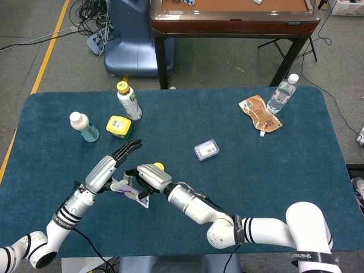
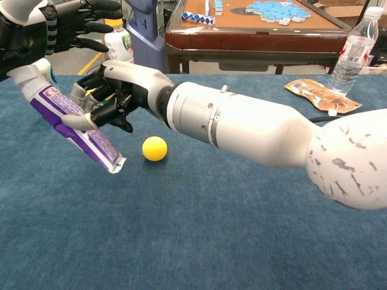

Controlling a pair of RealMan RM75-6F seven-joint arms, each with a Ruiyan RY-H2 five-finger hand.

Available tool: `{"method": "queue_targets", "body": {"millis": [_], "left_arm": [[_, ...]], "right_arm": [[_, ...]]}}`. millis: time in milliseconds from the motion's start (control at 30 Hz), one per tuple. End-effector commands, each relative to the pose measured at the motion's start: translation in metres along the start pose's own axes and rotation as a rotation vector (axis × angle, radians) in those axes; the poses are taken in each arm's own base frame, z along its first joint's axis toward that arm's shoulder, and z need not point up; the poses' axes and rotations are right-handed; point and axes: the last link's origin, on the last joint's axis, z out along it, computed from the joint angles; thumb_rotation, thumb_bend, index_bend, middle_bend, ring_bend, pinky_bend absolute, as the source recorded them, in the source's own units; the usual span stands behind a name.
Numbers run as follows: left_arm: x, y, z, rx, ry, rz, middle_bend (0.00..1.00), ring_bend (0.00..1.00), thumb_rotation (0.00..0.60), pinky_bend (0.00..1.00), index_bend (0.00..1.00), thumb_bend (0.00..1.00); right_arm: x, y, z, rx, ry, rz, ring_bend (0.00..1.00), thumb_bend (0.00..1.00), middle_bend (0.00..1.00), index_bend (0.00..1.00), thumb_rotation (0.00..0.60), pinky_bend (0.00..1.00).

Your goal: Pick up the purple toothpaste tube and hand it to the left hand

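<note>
The right hand (image 2: 112, 90) holds the purple toothpaste tube (image 2: 69, 124) up off the blue surface (image 2: 199, 229), with the thumb across the near, printed face and the other fingers behind it. The tube slants, its white cap up toward the left edge of the chest view and its flat crimped end low, hanging well above the cloth near a yellow ball (image 2: 155, 148). From the head view the tube (image 1: 129, 190) is mostly hidden under the two hands, and only a sliver of purple and the pale tail show.

The left hand (image 2: 57, 27) is right at the cap end, with its dark fingers fanned out straight and apart above the tube. In the chest view its palm is cut off by the frame edge, so I cannot tell whether it touches the cap. In the head view the left hand (image 1: 114, 165) lies close against the right hand (image 1: 149, 177), fingers spread, and the contact point is hidden there too.

Behind them stand a small white bottle (image 1: 83, 126), a yellow-lidded tub (image 1: 119, 125) and a yellow-capped drink bottle (image 1: 129, 100). A small clear box (image 1: 206, 149) lies mid-surface. Far right, a brown pouch (image 1: 260, 114) lies beside a water bottle (image 1: 282, 94).
</note>
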Motion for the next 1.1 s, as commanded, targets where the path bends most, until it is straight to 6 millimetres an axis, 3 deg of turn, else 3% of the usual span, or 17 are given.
{"method": "queue_targets", "body": {"millis": [33,867,1100], "left_arm": [[-0.002,0.0,0.0,-0.003,0.005,-0.02,0.0,0.0,0.0,0.09,0.0,0.02],[-0.009,0.001,0.006,-0.019,0.066,-0.153,0.0,0.0,0.0,0.09,0.0,0.01],[0.001,-0.003,0.003,-0.003,0.072,-0.096,0.0,0.0,0.0,0.09,0.0,0.01]], "right_arm": [[0.0,-0.001,0.002,0.002,0.007,0.012,0.8,0.88,0.86,0.96,0.6,0.77],[-0.006,-0.004,0.007,0.019,0.053,0.087,0.81,0.89,0.87,0.97,0.6,0.77],[0.0,0.009,-0.003,-0.014,-0.019,-0.035,0.81,0.89,0.87,0.97,0.6,0.77]]}}
